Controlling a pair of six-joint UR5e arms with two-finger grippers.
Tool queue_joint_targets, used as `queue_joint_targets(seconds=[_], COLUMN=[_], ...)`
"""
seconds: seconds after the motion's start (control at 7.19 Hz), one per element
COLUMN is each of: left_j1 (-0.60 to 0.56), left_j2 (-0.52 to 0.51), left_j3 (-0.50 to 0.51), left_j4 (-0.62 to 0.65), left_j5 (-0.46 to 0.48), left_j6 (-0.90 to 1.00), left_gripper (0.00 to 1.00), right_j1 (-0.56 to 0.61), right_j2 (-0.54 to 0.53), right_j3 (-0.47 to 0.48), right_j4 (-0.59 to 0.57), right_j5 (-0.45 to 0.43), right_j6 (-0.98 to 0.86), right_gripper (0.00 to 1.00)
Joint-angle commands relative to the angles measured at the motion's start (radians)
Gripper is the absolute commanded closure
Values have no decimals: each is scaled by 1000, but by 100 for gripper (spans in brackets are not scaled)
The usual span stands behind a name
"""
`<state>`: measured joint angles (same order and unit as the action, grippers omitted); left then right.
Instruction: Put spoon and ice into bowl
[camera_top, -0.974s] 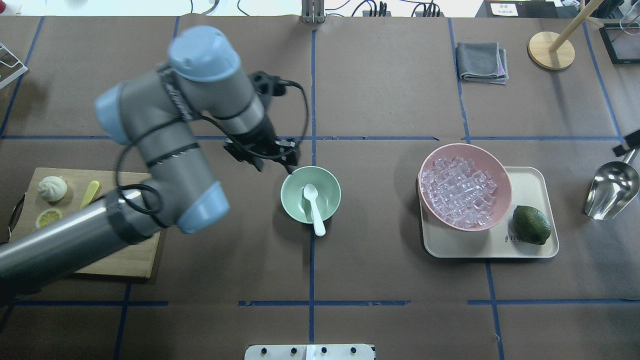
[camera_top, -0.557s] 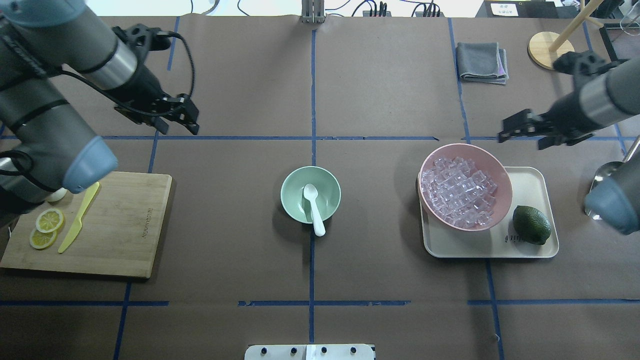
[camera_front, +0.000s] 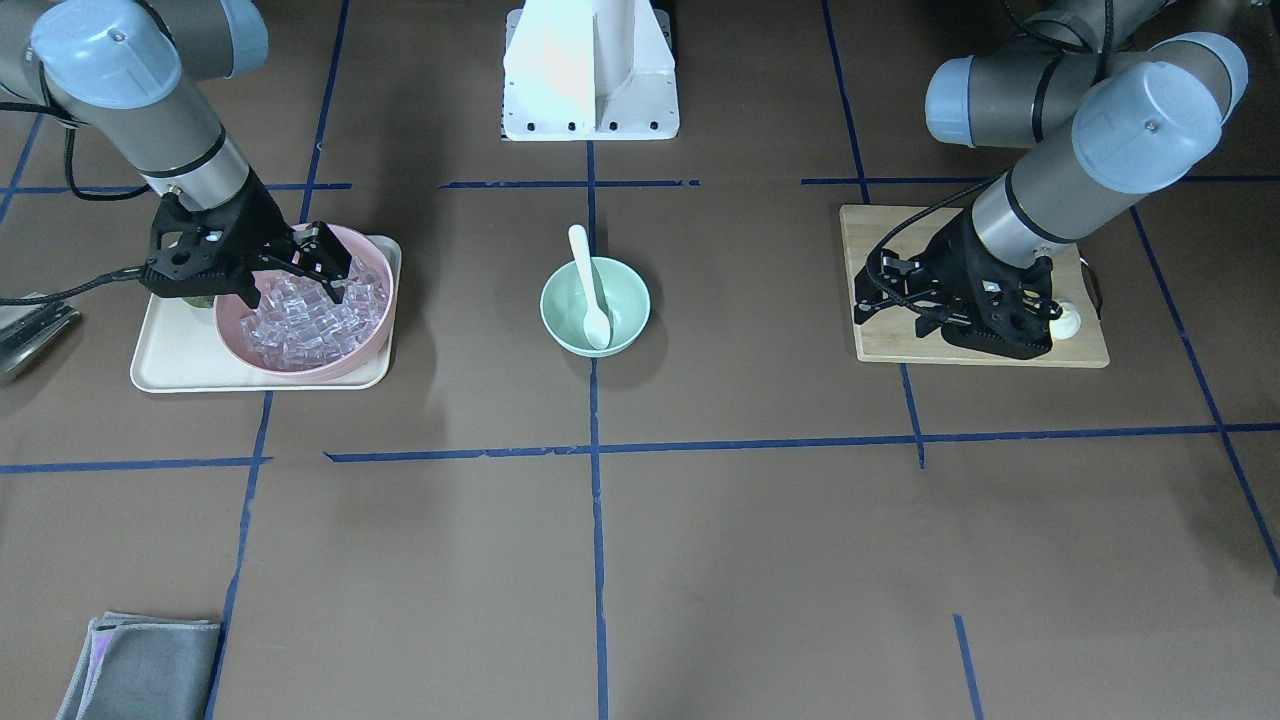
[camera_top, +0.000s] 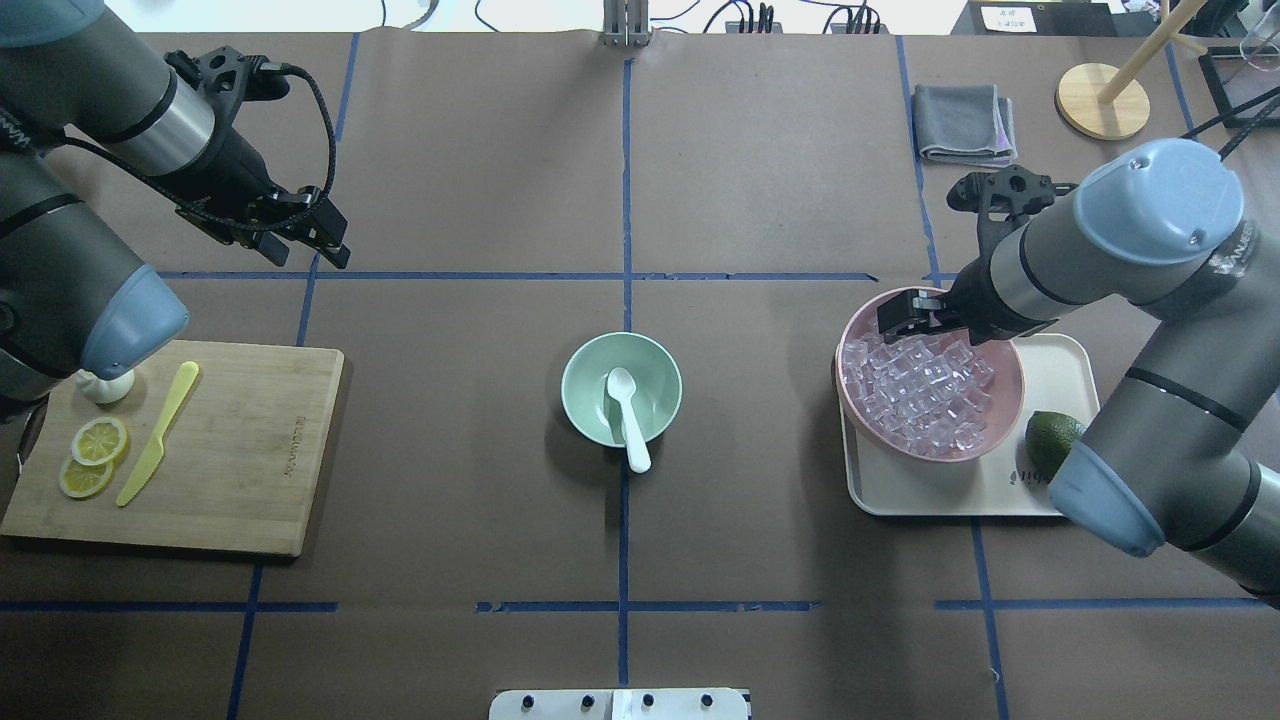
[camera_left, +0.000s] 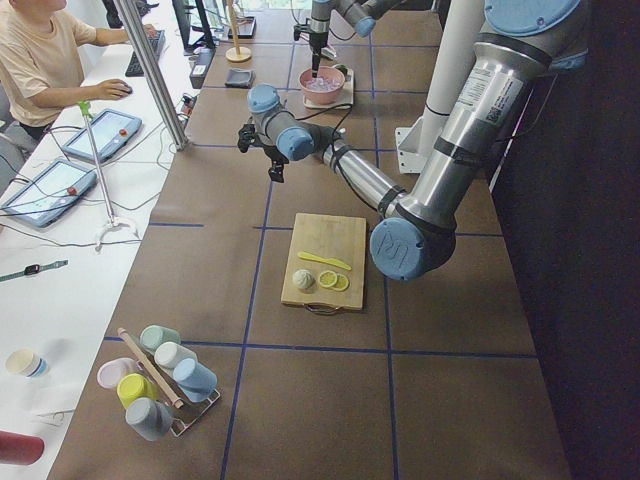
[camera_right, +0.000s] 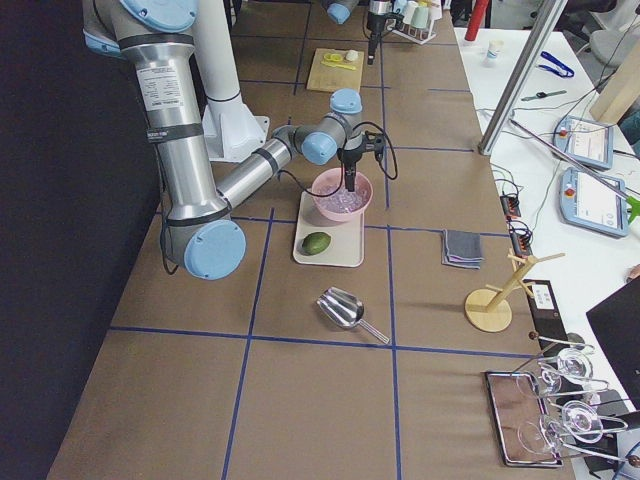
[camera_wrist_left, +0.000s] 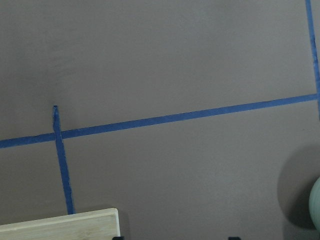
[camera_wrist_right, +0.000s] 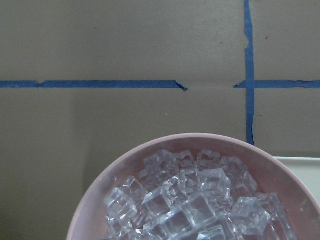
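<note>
Small print on board (camera_top: 250, 440) and tray (camera_top: 960, 488), not readable. Spoon (camera_top: 627, 420) inside bowl (camera_top: 590, 390), handle over rim. Ice (camera_top: 920, 395) heaped in pink bowl (camera_top: 1005, 395) on tray. Right hand (camera_front: 290, 285) released above ice; left hand (camera_top: 310, 255) released, empty, over surface (camera_top: 760, 180).

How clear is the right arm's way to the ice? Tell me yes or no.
Probably yes: the right tool hangs open over the ice, which lies heaped and uncovered in the pink bowl, with nothing between them.

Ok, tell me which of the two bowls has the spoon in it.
The mint-green bowl in the middle: the white spoon rests in it, handle over the rim. The pink bowl on the tray holds only ice.
</note>
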<state>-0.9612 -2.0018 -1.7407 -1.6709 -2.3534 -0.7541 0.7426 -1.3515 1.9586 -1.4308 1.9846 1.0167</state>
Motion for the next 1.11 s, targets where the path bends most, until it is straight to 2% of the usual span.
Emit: queue_joint_targets(seconds=[0.0,0.28,0.7,0.97], left_j1=[1,-1,-1,-1], left_j2=[1,3,3,6], left_j3=[3,-6,-10,-11], left_j4=[-1,-1,-1,-1], left_j5=[0,0,0,-1], left_j6=[1,-1,-5,-5], left_gripper=[22,20,19,19], right_j1=[-43,-46,-65,-74], right_j2=[-9,-23,-40,-38], right_j3=[-10,-13,-21,-26], right_j4=[-10,-10,-10,-10], right_j5=[-58,-59,-82,-84], right_j6=[-100,-112,-112,-112], right_gripper=[5,5,12,29])
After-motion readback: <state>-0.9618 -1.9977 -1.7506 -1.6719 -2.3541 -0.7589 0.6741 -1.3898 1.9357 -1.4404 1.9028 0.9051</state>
